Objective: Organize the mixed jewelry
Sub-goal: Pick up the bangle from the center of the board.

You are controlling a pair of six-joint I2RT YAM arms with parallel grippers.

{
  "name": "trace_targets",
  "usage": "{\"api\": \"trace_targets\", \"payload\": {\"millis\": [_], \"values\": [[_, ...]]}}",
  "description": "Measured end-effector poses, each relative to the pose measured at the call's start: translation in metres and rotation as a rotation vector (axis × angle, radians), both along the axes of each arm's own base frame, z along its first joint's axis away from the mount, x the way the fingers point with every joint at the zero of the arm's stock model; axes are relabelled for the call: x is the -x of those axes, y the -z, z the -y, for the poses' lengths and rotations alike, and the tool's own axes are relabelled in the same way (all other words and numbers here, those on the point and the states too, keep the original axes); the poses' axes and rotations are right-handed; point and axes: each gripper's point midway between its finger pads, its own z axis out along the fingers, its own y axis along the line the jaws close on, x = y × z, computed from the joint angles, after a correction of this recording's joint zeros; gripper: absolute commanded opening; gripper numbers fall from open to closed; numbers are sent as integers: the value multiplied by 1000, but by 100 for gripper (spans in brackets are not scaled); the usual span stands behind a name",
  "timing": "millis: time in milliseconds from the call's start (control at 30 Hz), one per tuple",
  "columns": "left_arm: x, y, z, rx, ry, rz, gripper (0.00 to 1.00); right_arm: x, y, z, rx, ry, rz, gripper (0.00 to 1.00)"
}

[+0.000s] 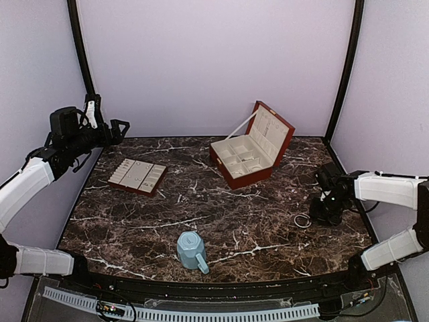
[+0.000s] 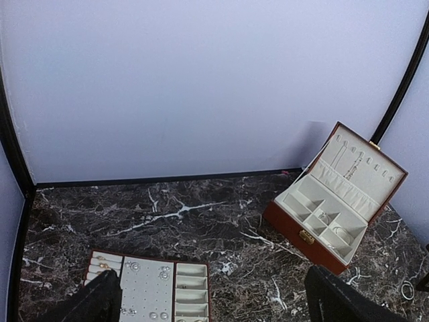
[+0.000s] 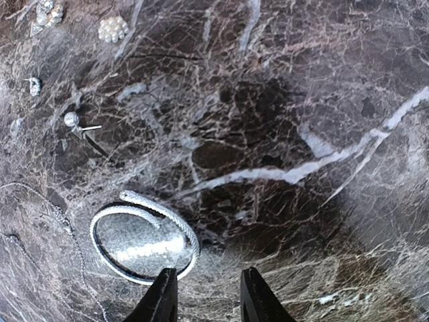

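A thin silvery hoop bracelet point(image 1: 302, 221) lies flat on the marble at the right; it also shows in the right wrist view point(image 3: 175, 225). Tiny pieces lie near it: a stud point(image 3: 72, 119), a pearl cluster point(image 3: 112, 28) and a fine chain point(image 3: 64, 218). My right gripper point(image 1: 326, 213) hangs low over the table just right of the hoop. It is open and empty point(image 3: 209, 285), with its left fingertip point(image 3: 163, 288) at the hoop's near rim. My left gripper point(image 1: 110, 131) is raised at the far left, open and empty point(image 2: 221, 302).
An open brown jewelry box point(image 1: 226, 171) with cream compartments stands at the back centre. A flat cream-lined brown tray point(image 1: 137, 176) with several studs lies at the left. A light-blue faceted mug point(image 1: 191, 250) lies near the front edge. Walls enclose the table.
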Motion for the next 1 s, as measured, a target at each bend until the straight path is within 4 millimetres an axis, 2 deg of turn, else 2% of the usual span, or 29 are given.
{"api": "trace_targets", "payload": {"millis": [200, 567, 1000], "values": [[0, 0, -2, -8, -9, 4, 98, -8, -1, -1, 15, -12, 16, 19], [2, -6, -3, -12, -15, 20, 98, -15, 7, -5, 30, -46, -8, 18], [5, -10, -5, -15, -19, 34, 98, -15, 14, -9, 46, -62, -20, 11]]}}
